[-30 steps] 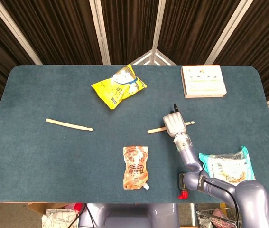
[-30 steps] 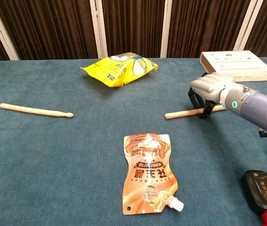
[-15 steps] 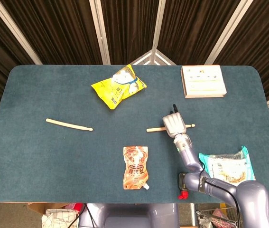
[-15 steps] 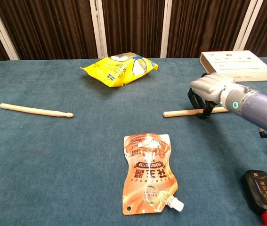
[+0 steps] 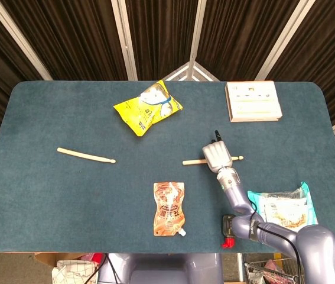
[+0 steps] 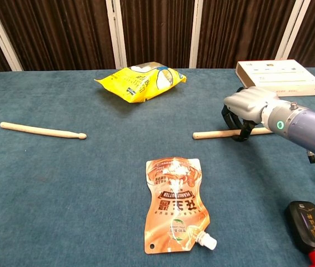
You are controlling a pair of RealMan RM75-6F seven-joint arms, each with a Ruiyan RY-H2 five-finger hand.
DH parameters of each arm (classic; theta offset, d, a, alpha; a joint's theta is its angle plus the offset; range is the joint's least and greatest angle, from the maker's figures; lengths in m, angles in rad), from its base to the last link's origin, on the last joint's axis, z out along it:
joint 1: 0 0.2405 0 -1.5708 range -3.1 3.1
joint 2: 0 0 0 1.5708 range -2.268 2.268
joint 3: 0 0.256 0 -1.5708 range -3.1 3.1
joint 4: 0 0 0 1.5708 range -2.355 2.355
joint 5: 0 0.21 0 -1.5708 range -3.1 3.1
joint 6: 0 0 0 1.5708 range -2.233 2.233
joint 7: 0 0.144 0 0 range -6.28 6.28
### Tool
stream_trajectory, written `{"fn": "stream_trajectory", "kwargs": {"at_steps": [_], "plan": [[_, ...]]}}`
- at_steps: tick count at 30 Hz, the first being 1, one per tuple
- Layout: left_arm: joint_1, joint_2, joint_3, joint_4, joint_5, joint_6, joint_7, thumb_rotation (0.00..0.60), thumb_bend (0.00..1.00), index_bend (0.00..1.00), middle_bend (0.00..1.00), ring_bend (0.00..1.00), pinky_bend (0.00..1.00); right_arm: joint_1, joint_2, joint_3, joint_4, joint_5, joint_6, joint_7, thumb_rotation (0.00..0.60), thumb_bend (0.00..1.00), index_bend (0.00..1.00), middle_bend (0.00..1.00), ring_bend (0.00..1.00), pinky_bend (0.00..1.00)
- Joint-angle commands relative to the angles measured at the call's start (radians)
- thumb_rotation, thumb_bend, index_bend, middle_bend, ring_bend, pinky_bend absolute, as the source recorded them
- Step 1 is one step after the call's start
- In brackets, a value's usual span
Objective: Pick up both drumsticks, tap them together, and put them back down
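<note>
Two pale wooden drumsticks lie on the blue table. The left drumstick (image 5: 85, 155) (image 6: 41, 131) lies alone at the left, with nothing near it. The right drumstick (image 5: 192, 161) (image 6: 213, 134) lies level at the right of centre. My right hand (image 5: 215, 155) (image 6: 249, 105) sits over its middle, dark fingers curled down around the shaft, gripping it against the table top. The stick's butt end pokes out to the left of the hand and its tip to the right. My left hand shows in neither view.
A yellow snack bag (image 5: 148, 107) (image 6: 140, 82) lies at the back centre and a white box (image 5: 252, 101) (image 6: 279, 75) at the back right. An orange spout pouch (image 5: 169, 208) (image 6: 175, 203) lies at the front centre. A black-and-red device (image 6: 310, 225) and a teal packet (image 5: 282, 207) lie by my right arm.
The right drumstick has turned from slightly tilted to level under my right hand, its butt end sliding a little left. The hand has closed a little more on it. The left drumstick is unmoved.
</note>
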Motion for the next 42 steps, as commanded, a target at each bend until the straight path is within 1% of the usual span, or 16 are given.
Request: {"fn": "stream_trajectory", "kwargs": {"at_steps": [1, 7, 14, 19, 23, 27, 31, 38, 42], "plan": [[-0.002, 0.0, -0.001, 0.002, -0.003, -0.004, 0.0, 0.6, 0.36, 0.06, 0.0, 0.0, 0.0, -0.004, 0.009, -0.001, -0.01, -0.017, 0.007, 0.018, 0.6, 0.42, 0.66, 0.6, 0.34, 0.0], [-0.008, 0.005, -0.002, 0.014, 0.007, -0.007, -0.01, 0.6, 0.36, 0.06, 0.0, 0.0, 0.0, -0.015, 0.032, -0.002, -0.04, -0.064, 0.035, 0.069, 0.6, 0.43, 0.67, 0.6, 0.35, 0.0], [-0.027, 0.022, -0.007, 0.015, 0.025, -0.023, -0.027, 0.6, 0.36, 0.07, 0.01, 0.0, 0.0, -0.041, 0.087, 0.003, -0.126, -0.125, 0.082, 0.152, 0.6, 0.43, 0.67, 0.6, 0.35, 0.0], [-0.076, 0.057, -0.025, 0.026, 0.032, -0.075, 0.001, 0.6, 0.37, 0.09, 0.04, 0.0, 0.0, -0.063, 0.151, 0.012, -0.199, -0.147, 0.118, 0.179, 0.6, 0.43, 0.67, 0.6, 0.35, 0.0], [-0.131, 0.084, -0.052, 0.046, 0.019, -0.139, 0.014, 0.6, 0.37, 0.11, 0.07, 0.0, 0.0, -0.086, 0.206, 0.04, -0.258, -0.153, 0.15, 0.239, 0.6, 0.43, 0.68, 0.6, 0.35, 0.0], [-0.207, 0.089, -0.08, 0.108, 0.002, -0.24, -0.017, 0.6, 0.37, 0.12, 0.1, 0.0, 0.0, -0.117, 0.274, 0.065, -0.318, -0.177, 0.183, 0.341, 0.6, 0.43, 0.68, 0.6, 0.36, 0.0], [-0.282, 0.06, -0.091, 0.206, -0.005, -0.342, -0.053, 0.6, 0.37, 0.16, 0.12, 0.0, 0.0, -0.148, 0.35, 0.08, -0.377, -0.199, 0.211, 0.406, 0.6, 0.43, 0.68, 0.61, 0.36, 0.0], [-0.39, -0.034, -0.086, 0.411, 0.016, -0.463, -0.103, 0.6, 0.37, 0.15, 0.12, 0.0, 0.0, -0.198, 0.475, 0.133, -0.495, -0.134, 0.214, 0.501, 0.6, 0.43, 0.69, 0.61, 0.36, 0.0], [-0.433, -0.079, -0.084, 0.488, 0.018, -0.512, -0.129, 0.6, 0.37, 0.16, 0.12, 0.0, 0.0, -0.22, 0.525, 0.154, -0.545, -0.106, 0.21, 0.548, 0.6, 0.43, 0.68, 0.61, 0.36, 0.0]]}}
